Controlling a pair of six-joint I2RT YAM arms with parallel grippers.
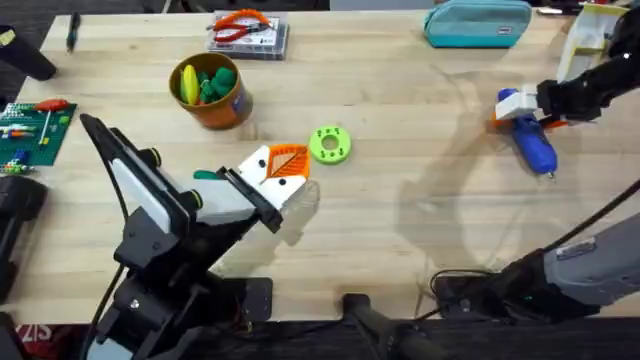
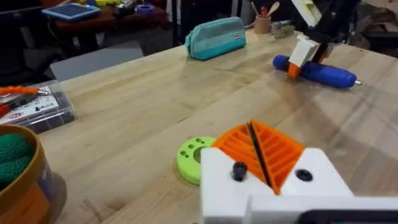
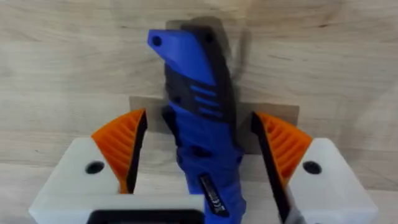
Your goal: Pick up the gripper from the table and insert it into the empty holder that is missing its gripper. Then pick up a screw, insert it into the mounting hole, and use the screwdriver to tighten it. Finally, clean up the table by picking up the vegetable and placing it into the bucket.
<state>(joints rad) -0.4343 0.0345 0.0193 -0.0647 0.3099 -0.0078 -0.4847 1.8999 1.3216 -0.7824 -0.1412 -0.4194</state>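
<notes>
The blue-handled screwdriver (image 1: 535, 148) lies on the table (image 1: 400, 240) at the far right, also visible from the left wrist (image 2: 326, 73). My right gripper (image 1: 512, 110) is open and straddles its handle (image 3: 193, 74), with a gap between each orange pad (image 3: 121, 146) and the handle. My left gripper (image 1: 290, 162) hovers mid-table beside a lime-green ring (image 1: 330, 143), shut with its orange pads (image 2: 280, 152) pressed together on nothing. The yellow-orange bucket (image 1: 218, 112) stands at the back left and holds green and yellow vegetables (image 1: 205, 82). The screw and the holder are out of view.
A teal zip pouch (image 1: 478, 22) lies at the back right. Orange-handled pliers rest on a clear box (image 1: 248, 38) at the back. A green circuit board (image 1: 30, 130) sits at the left edge. A small green piece (image 1: 207, 175) peeks out beside the left wrist.
</notes>
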